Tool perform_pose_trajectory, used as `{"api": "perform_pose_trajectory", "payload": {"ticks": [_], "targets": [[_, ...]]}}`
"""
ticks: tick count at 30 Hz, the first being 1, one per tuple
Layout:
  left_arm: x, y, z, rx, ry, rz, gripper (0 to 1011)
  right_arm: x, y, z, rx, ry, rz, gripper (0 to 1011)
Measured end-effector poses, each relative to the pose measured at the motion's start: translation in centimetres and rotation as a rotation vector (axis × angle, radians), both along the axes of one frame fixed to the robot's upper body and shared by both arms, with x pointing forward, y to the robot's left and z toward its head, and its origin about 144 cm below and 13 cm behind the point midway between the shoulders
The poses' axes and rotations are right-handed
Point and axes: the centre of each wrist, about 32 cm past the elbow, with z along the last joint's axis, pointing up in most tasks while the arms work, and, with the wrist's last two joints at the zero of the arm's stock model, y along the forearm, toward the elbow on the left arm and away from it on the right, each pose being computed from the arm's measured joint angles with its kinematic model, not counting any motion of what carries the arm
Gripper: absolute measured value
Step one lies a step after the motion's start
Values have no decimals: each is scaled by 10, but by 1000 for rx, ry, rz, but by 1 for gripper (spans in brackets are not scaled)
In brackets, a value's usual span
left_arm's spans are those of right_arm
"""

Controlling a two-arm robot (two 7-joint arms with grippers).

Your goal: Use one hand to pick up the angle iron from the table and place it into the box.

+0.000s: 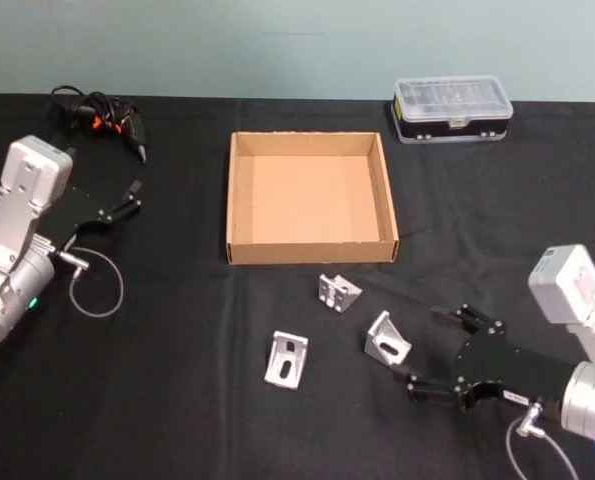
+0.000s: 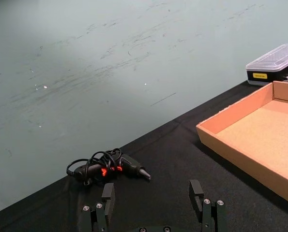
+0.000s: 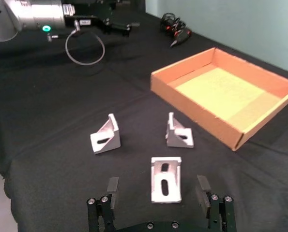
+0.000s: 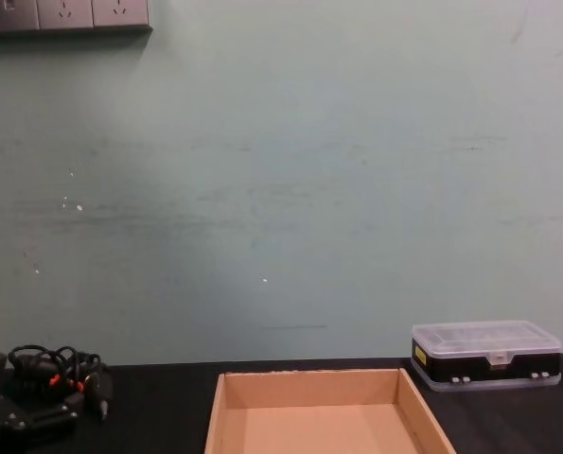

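The angle iron lies on the table at 5 o'clock of the box, clear of its front wall. A second bracket sits at its 11 o'clock and a third bracket at 8, with bare tabletop between. The right gripper, claw apart, hangs just beside at 4 o'clock. The left gripper, claw apart, idles at the box's 9 o'clock.

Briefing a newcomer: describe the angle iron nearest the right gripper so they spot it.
Find the box; three angle irons lie before it. Pick the rightmost iron, at the right gripper's open fingers; the middle iron sits by the box, the left iron farther off.
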Motion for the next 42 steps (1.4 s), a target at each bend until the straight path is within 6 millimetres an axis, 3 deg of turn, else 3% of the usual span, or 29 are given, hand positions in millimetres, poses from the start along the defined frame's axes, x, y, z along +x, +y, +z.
{"api": "perform_pose_trajectory", "payload": {"ticks": [17, 42], "targets": [[0, 0, 0, 0, 0, 0, 1011, 12, 17, -18, -17, 21, -5, 1000], [0, 0, 0, 0, 0, 0, 1011, 30, 24, -31, 19, 38, -59, 1000]]}}
